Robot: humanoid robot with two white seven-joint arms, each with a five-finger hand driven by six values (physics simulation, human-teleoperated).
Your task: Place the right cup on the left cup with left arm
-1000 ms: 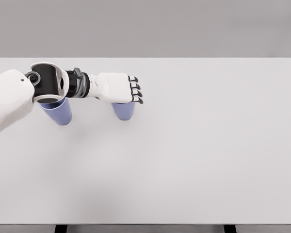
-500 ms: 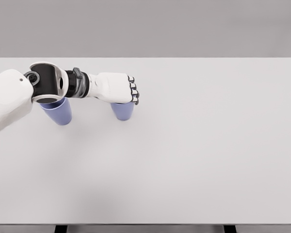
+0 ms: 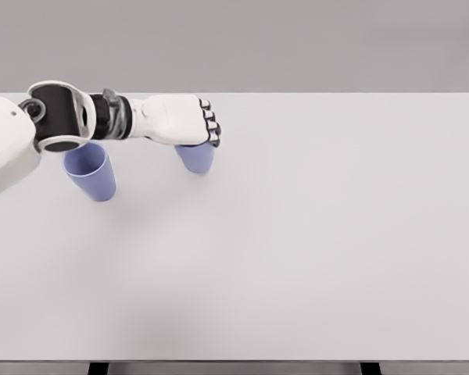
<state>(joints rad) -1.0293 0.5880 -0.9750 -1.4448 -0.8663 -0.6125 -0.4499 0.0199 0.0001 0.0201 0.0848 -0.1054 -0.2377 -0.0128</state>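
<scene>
Against the frame half a second earlier, the left hand point(image 3: 184, 119) sits higher in the head view and slightly further left; the right cup point(image 3: 195, 158) has gone up with it, its base now higher against the desk point(image 3: 313, 234); the elbow joint has also shifted up and left, exposing more of the left cup point(image 3: 90, 173), including part of its open rim, which was covered before.

Fingers point(image 3: 211, 129) are curled down over the top of the right cup, grasping it; only the lower body of that cup shows beneath the palm.

Right cup: long axis close to vertical, narrow base pointing down, mouth up under the hand and hidden; whether the base touches the desk cannot be told from this view.

Left cup: upright on the desk at far left, mouth up, well apart from the right cup.

Surroundings: plain white desk, grey backdrop behind; the white forearm and dark elbow joint lie across the space between the cups, just above the left cup's rim.
</scene>
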